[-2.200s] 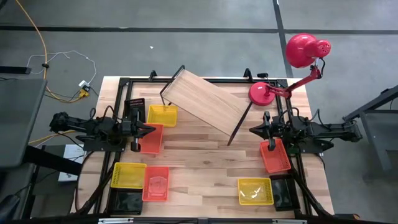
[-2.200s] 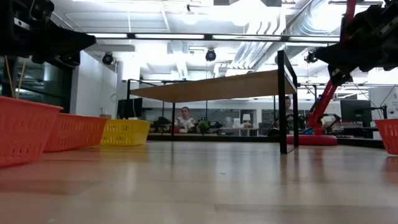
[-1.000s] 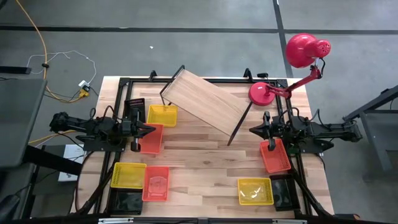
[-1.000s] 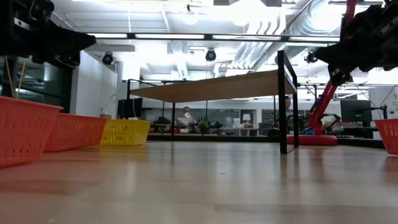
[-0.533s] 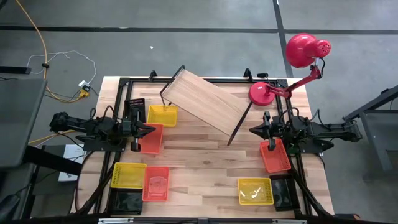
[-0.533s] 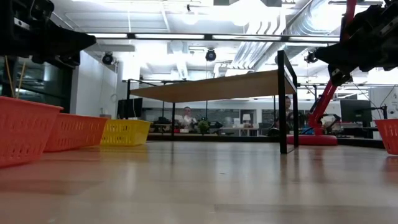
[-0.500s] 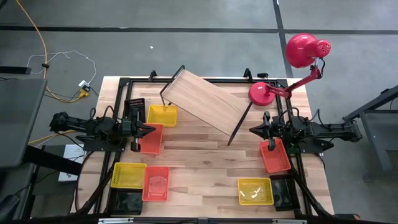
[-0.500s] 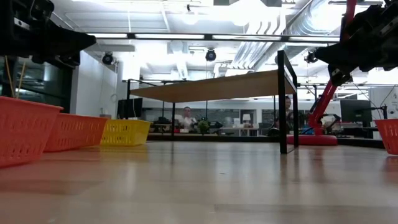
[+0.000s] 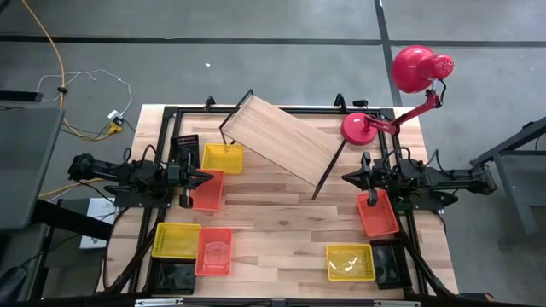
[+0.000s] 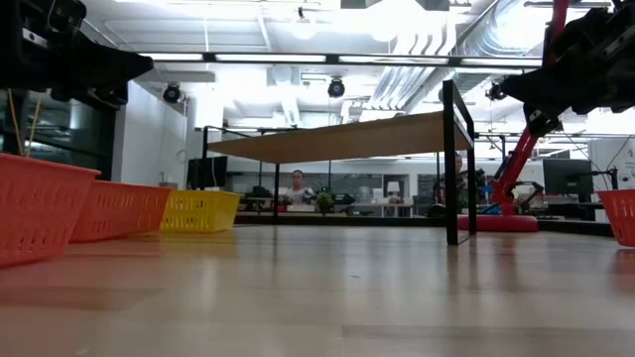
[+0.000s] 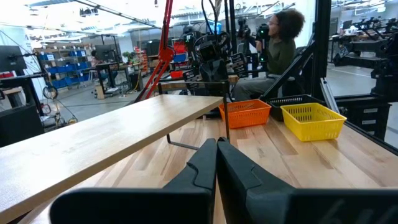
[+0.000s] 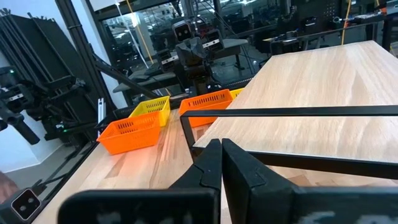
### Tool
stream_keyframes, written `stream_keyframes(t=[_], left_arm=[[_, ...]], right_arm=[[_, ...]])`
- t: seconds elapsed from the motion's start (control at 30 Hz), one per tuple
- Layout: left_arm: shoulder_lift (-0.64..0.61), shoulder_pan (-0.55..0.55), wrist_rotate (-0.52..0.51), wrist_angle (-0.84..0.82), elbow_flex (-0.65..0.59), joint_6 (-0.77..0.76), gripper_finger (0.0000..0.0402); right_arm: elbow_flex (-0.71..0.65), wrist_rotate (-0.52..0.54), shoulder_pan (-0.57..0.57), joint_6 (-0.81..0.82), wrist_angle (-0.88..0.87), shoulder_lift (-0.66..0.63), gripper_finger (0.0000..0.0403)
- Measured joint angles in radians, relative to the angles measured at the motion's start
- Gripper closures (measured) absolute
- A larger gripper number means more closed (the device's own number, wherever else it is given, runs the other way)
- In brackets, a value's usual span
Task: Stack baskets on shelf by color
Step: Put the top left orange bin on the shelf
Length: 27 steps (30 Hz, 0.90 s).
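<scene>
A glossy red desk lamp (image 9: 415, 77) with a round base stands at the far right corner of the pale plank-wood tabletop (image 9: 281, 230). An orange cable (image 9: 53, 60) trails across the grey floor (image 9: 256, 68). A seated person in a dark green top (image 11: 278, 46) appears beyond the table.

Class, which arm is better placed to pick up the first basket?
Probably the left: its pincer hovers over an orange basket beside the shelf. The right pincer points away from its nearest basket.

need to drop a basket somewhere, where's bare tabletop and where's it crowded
Bare: the middle of the tabletop, between the shelf and the yellow basket near the front. Crowded: the left side, around the orange-red basket, and the right edge.
</scene>
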Motion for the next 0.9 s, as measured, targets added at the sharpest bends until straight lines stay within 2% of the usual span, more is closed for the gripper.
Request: stream_keyframes(t=[0.6,0.9], left_arm=[[0.0,0.0,0.0,0.0,0.0,0.0,0.0401],[0.0,0.0,0.0,0.0,0.0,0.0,0.0401]], right_arm=[[0.0,0.001,0.0,0.0,0.002,0.0,0.0403],[0.0,0.044,0.0,0.0,0.034,0.0,0.0403]])
